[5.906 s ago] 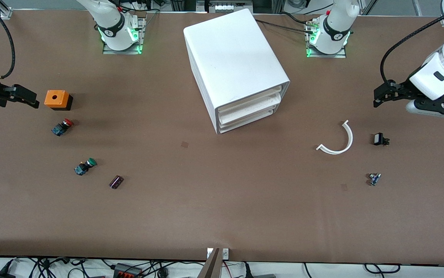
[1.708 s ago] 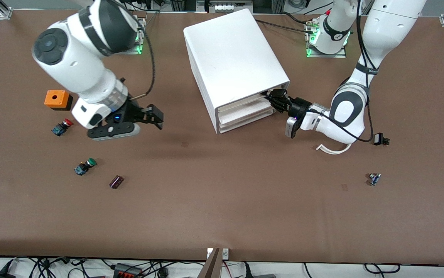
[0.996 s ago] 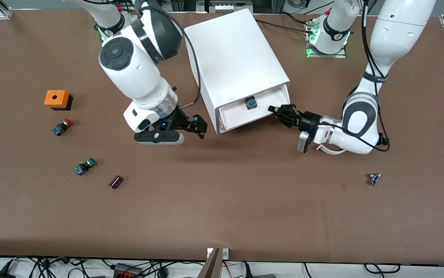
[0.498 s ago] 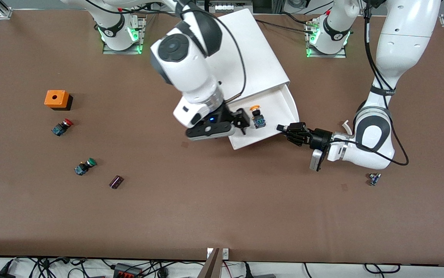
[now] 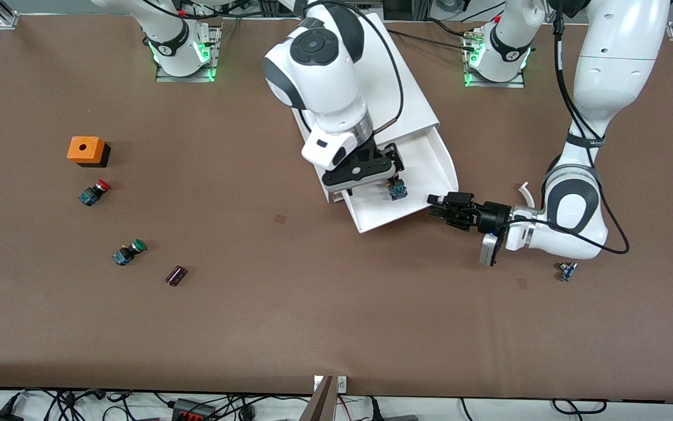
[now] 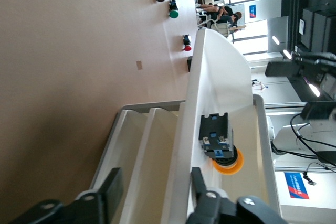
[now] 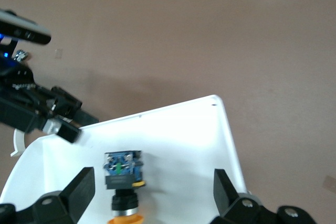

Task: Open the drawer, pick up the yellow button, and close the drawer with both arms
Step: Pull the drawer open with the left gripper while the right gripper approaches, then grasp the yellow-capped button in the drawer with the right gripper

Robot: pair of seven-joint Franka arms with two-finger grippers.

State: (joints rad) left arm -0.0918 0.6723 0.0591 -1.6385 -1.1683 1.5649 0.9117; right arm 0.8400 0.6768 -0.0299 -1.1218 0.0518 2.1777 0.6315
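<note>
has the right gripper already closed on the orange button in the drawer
No, in the right wrist view the right gripper is open, its fingers standing apart on either side of the button, which lies in the drawer.

glossy white plastic drawer — matt brown table

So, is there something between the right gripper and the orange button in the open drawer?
Nothing visible. The right gripper hangs open directly over the button, which lies alone on the drawer floor. The left gripper is at the drawer's front edge, aside from that path.
</note>
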